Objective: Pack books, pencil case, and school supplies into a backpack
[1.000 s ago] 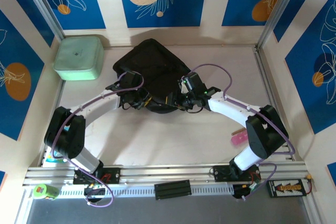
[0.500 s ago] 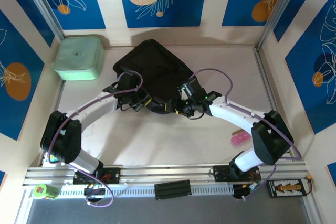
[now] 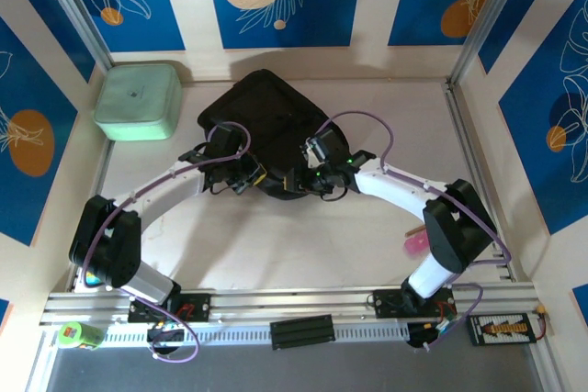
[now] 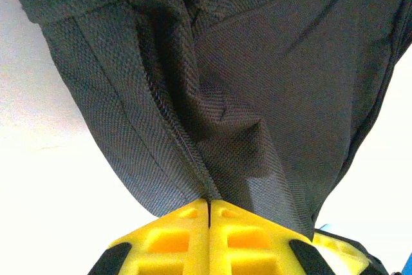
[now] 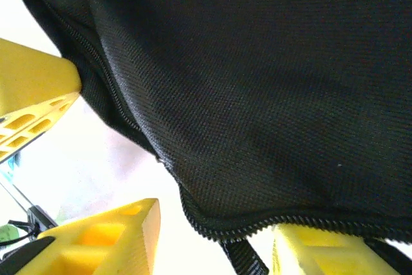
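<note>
Pinching: left gripper (image 4: 209, 205), yellow fingers squeezed tight on a fold of the backpack (image 4: 270, 75), right by its zipper (image 4: 168, 117)
right gripper (image 5: 215, 239): fingers spread wide, backpack edge just above them, strap (image 5: 241, 259) dangling between
backpack: bunched between both grippers, mostly beyond their tips

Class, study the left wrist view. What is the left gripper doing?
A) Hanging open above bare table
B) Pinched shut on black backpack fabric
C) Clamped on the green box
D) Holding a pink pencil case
B: the left gripper has its yellow fingers pressed together on a fold of the backpack.
</note>
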You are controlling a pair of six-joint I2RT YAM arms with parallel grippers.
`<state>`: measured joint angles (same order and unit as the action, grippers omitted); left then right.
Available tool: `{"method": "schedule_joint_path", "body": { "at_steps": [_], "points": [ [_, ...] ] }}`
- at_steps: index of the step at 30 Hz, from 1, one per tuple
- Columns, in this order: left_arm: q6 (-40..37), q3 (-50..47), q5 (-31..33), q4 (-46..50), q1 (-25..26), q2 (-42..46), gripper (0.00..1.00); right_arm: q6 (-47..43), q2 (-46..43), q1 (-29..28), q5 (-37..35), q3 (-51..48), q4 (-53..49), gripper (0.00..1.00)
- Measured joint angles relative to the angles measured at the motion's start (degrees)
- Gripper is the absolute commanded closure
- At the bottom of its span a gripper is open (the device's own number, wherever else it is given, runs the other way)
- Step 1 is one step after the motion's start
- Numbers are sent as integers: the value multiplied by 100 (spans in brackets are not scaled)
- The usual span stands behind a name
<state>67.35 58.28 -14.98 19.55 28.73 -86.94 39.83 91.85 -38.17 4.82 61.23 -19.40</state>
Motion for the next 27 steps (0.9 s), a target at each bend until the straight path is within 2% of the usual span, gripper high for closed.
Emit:
{"method": "schedule_joint_path", "body": {
  "at_steps": [8, 11, 15, 17, 23, 27],
  "points": [
    [0, 28, 0, -2, 0, -2, 100, 13, 22, -275, -184, 31, 0, 78],
    [-2, 28, -2, -2, 0, -2, 100, 31, 26, -332, -363, 81, -81, 77],
    [-24, 28, -4, -4, 0, -2, 100, 57, 26, -348, -555, 227, -197, 66],
    [-28, 28, -20, -15, 0, -2, 100, 70, 26, -361, -638, 299, -258, 65],
    [-39, 28, -44, -22, 0, -2, 100, 98, 20, -498, -986, 328, -302, 66],
    [-39, 28, -44, -22, 0, -4, 100, 192, 20, -501, -1145, 328, -326, 72]
  ]
}}
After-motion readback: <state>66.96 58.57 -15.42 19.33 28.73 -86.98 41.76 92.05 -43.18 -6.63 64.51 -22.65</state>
